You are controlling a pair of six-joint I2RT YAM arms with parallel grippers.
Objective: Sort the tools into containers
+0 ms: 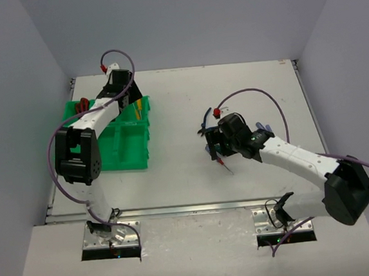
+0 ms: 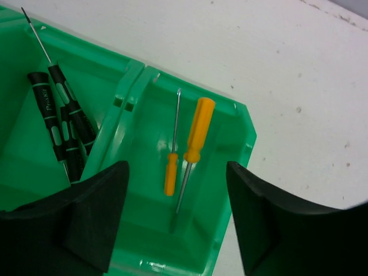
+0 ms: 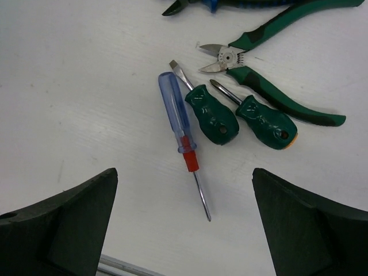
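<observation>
Hovering with its jaws spread wide and empty, the left gripper [image 2: 176,169] sits over an end compartment of the bright green bin [image 2: 135,75]. Two yellow-handled screwdrivers [image 2: 197,129] lie there side by side, tips pointing opposite ways. The neighbouring compartment holds black screwdrivers [image 2: 63,109] with green bands. The right gripper [image 3: 184,172], likewise wide open, hangs above the bench [image 3: 86,86] over a clear-blue screwdriver [image 3: 174,109] with a red collar, two stubby dark-green screwdrivers [image 3: 213,115] and green-handled cutters [image 3: 270,95].
</observation>
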